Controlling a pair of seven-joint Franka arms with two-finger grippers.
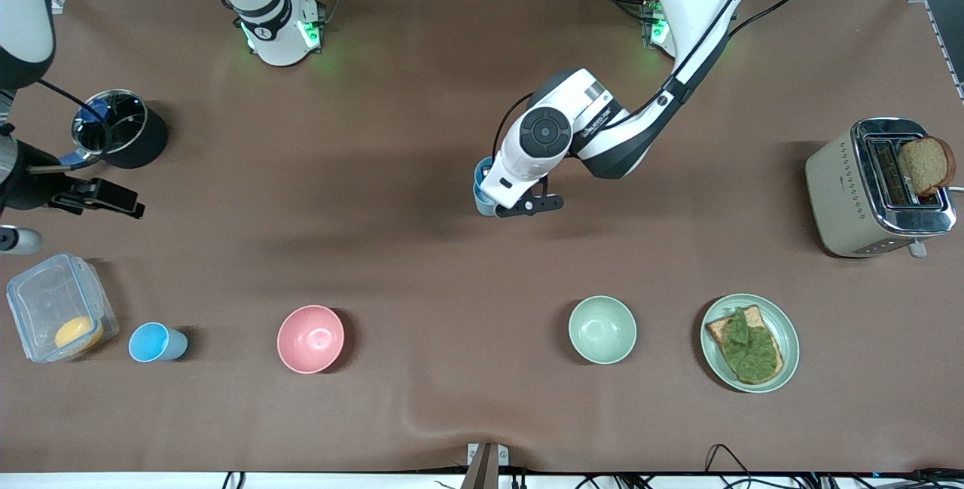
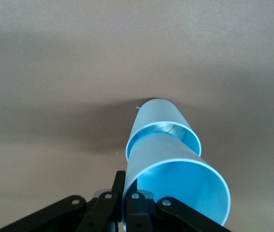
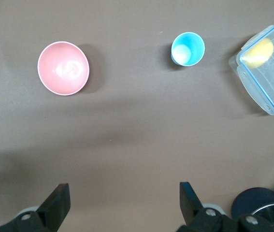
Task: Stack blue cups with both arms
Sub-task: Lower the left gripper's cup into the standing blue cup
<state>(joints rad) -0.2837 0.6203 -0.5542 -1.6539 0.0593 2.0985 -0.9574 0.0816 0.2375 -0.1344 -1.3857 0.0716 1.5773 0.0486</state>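
My left gripper is over the middle of the table and shut on the rim of a blue cup, one finger outside the wall and one inside. That cup's base sits inside a second blue cup below it, which stands on the table. The pair shows in the front view, partly hidden by the wrist. A third blue cup stands upright near the front camera at the right arm's end, also in the right wrist view. My right gripper hangs open and empty above the table there.
A pink bowl and a pale green bowl stand in the row near the front camera, with a plate of toast. A clear lidded box stands beside the third cup. A black pot and a toaster stand farther from the camera.
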